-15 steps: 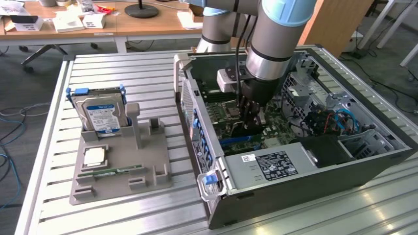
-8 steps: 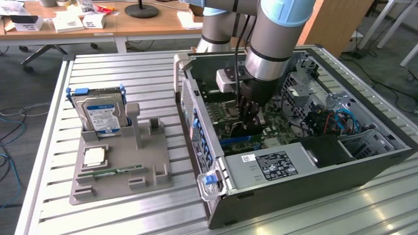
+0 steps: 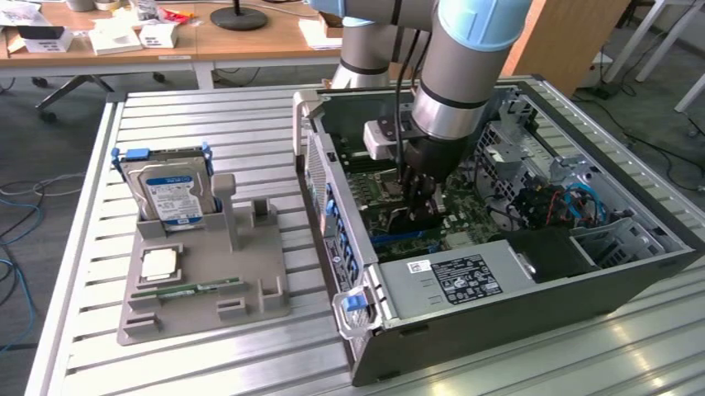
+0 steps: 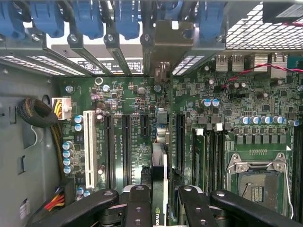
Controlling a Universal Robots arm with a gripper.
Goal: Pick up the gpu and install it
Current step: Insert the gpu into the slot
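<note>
My gripper [image 3: 422, 210] reaches down into the open computer case [image 3: 330, 165], over the green motherboard [image 3: 468, 216]. In the wrist view the gpu [image 4: 160, 161] stands edge-on between my black fingers [image 4: 140, 203], a thin card with a green logo near my gripper [image 4: 164, 208]. Its silver end bracket [image 4: 169, 40] lies against the case's rear slot openings. The card's lower edge runs along a black expansion slot on the motherboard [image 4: 118, 94]; whether it is fully seated I cannot tell. My gripper is shut on the card.
On the exterior view's left a grey holder plate [image 3: 204, 289] carries a silver hard drive [image 3: 171, 191], a processor chip [image 3: 160, 264] and a green memory stick [image 3: 193, 290]. The power supply [image 3: 451, 280] and drive cage [image 3: 617, 239] crowd the case's near end. Blue slot latches [image 4: 85, 19] line the rear.
</note>
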